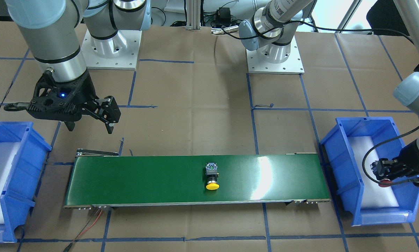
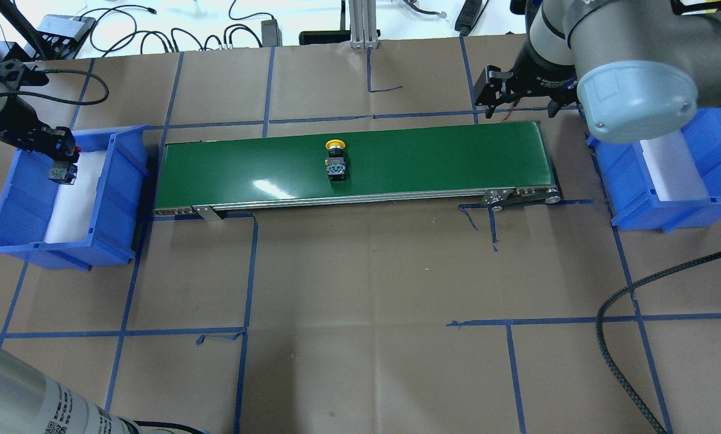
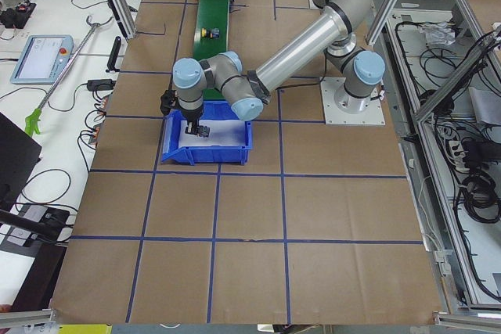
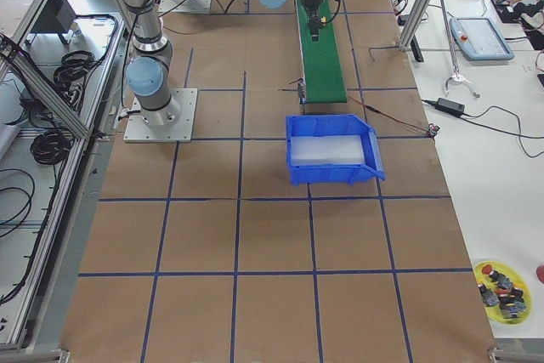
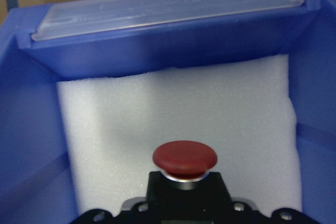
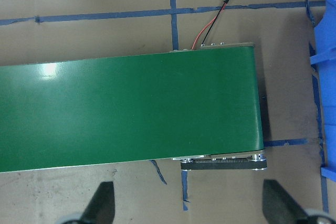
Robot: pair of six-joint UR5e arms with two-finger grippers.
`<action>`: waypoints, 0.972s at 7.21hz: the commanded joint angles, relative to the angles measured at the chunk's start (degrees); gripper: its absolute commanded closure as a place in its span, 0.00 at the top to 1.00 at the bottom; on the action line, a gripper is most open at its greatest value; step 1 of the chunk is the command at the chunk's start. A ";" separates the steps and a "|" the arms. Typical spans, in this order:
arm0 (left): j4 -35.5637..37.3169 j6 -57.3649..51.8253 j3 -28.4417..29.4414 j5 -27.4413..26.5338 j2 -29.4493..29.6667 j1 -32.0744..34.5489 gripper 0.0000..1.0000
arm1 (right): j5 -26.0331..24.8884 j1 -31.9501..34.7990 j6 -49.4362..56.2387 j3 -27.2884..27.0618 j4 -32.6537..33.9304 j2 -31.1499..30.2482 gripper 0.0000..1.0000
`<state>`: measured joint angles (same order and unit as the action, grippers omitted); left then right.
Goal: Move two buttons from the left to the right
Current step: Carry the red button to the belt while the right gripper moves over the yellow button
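Observation:
The yellow-capped button [image 1: 212, 178] lies on its side near the middle of the green conveyor belt [image 1: 143, 182]; it also shows in the overhead view [image 2: 335, 160]. My left gripper [image 1: 383, 173] is shut on the red-capped button [image 5: 185, 159] and holds it above the white foam inside the left blue bin [image 2: 116, 193]. The red cap [image 1: 384, 182] points away from the wrist. My right gripper [image 2: 517, 90] is open and empty, hovering near the belt's right end; its two fingertips [image 6: 100, 203] stand wide apart in the right wrist view.
A second blue bin [image 2: 716, 199] with white foam stands off the belt's right end, partly under my right arm's elbow. Red and black wires [image 6: 210, 24] run from the belt's end. The table is brown paper with blue tape lines.

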<state>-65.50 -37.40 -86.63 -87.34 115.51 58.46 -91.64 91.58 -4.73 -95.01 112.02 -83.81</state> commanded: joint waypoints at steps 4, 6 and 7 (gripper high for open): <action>-15.80 2.57 8.50 -0.99 -2.40 2.16 0.04 | 0.50 0.70 -0.54 0.62 13.45 8.73 1.00; -16.06 10.89 8.41 -0.91 -3.01 8.75 0.05 | 4.18 1.14 -0.71 0.70 14.10 10.68 1.00; -15.98 16.25 8.06 -0.73 -3.10 11.65 0.05 | 4.63 1.40 -0.11 0.44 16.01 11.73 1.00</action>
<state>-81.46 -27.32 -78.30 -88.20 112.55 66.44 -87.98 92.64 -5.26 -94.41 126.25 -73.31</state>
